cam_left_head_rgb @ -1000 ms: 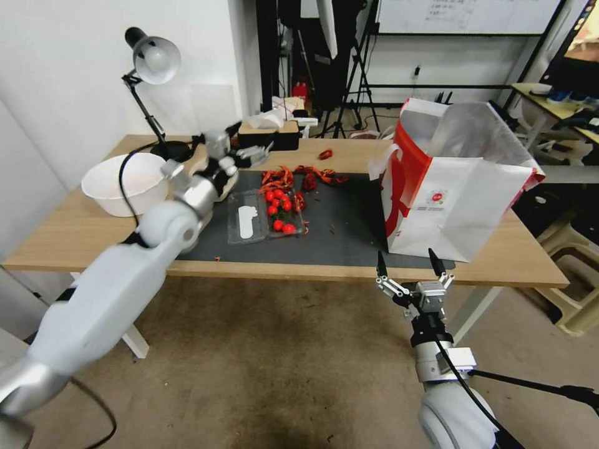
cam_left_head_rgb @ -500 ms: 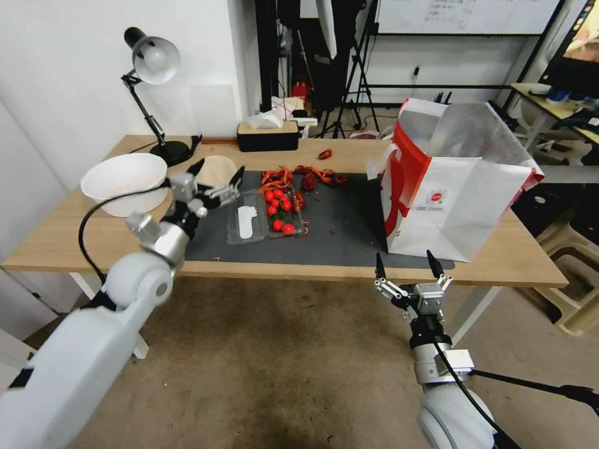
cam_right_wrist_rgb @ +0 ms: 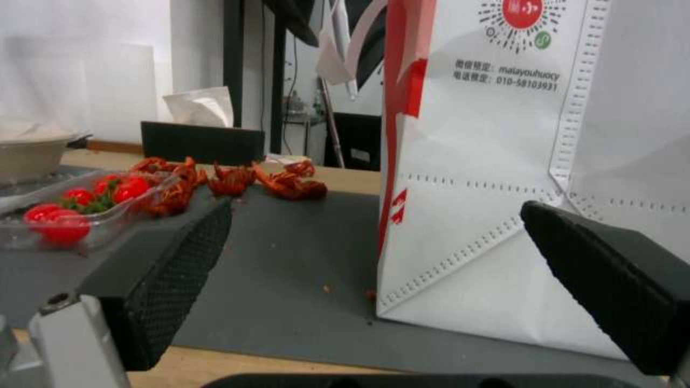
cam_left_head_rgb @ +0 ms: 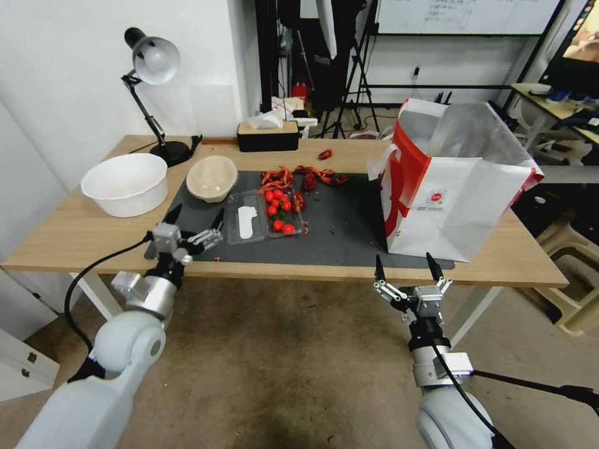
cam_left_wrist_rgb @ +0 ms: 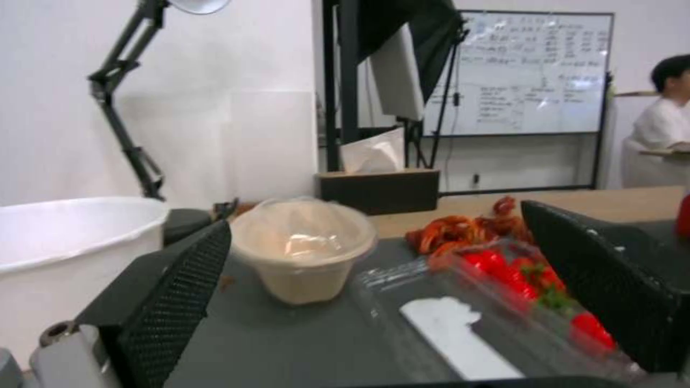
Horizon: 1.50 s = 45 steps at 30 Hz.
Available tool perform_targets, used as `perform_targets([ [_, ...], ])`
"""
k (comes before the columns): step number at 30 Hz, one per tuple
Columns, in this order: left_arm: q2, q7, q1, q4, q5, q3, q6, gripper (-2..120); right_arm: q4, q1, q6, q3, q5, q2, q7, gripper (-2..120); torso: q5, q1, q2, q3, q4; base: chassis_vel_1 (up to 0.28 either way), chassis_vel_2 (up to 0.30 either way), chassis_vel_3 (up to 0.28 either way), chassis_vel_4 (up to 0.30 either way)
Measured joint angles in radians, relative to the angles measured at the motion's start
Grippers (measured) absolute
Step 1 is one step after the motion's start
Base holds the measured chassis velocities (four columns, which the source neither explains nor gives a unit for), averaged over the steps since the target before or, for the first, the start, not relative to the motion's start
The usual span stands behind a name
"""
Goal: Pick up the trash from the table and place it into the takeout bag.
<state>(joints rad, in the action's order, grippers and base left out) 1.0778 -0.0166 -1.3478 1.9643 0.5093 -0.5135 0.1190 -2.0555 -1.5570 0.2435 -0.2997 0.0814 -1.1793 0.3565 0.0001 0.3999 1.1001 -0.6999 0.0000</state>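
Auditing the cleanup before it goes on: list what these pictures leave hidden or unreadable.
- Takeout bag contents: in the head view its own front wall and foil lining block the inside.
- Beige pulp bowl contents: in the left wrist view the cloudy lid hides them.
- Takeout bag top: cut off by the right wrist view's upper edge.
- Whiteboard writing: too small, left wrist view.
- Small crumbs on the grey mat: too small to identify.

Beige lidded pulp bowl [cam_left_head_rgb: 212, 178] and red scraps [cam_left_head_rgb: 304, 178] lie on the mat beside the upright takeout bag [cam_left_head_rgb: 452, 187].
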Motion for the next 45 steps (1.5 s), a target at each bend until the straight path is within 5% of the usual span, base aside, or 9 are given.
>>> perform_targets([
  [17, 0.081, -0.025, -0.181, 0.005, -0.118, -0.07, 0.098, 100, -0.003, -0.022, 0.008, -0.006, -0.011, -0.013, 0.003, 100, -0.0002, 0.0, 0.0, 0.0, 0.0, 0.0, 0.0, 0.0, 0.0],
  [28, 0.078, -0.025, -0.171, 0.0, -0.14, -0.054, 0.103, 100, -0.004, -0.024, 0.011, -0.007, -0.011, -0.014, 0.003, 100, 0.0, 0.0, 0.0, 0.0, 0.0, 0.0, 0.0, 0.0, 0.0],
  [37, 0.026, -0.015, -0.06, -0.051, -0.25, -0.007, 0.088, 100, -0.002, -0.023, 0.012, -0.007, -0.011, -0.015, 0.004, 100, -0.0001, 0.0, 0.0, 0.0, -0.0002, 0.0, 0.0, 0.0, 0.0],
  [45, -0.108, 0.056, 0.092, -0.178, -0.378, 0.064, 0.074, 100, 0.003, -0.003, 0.004, 0.002, -0.011, -0.007, 0.003, 100, -0.0003, 0.0, 0.0, 0.0, 0.0003, 0.0, 0.0, 0.0, 0.0],
])
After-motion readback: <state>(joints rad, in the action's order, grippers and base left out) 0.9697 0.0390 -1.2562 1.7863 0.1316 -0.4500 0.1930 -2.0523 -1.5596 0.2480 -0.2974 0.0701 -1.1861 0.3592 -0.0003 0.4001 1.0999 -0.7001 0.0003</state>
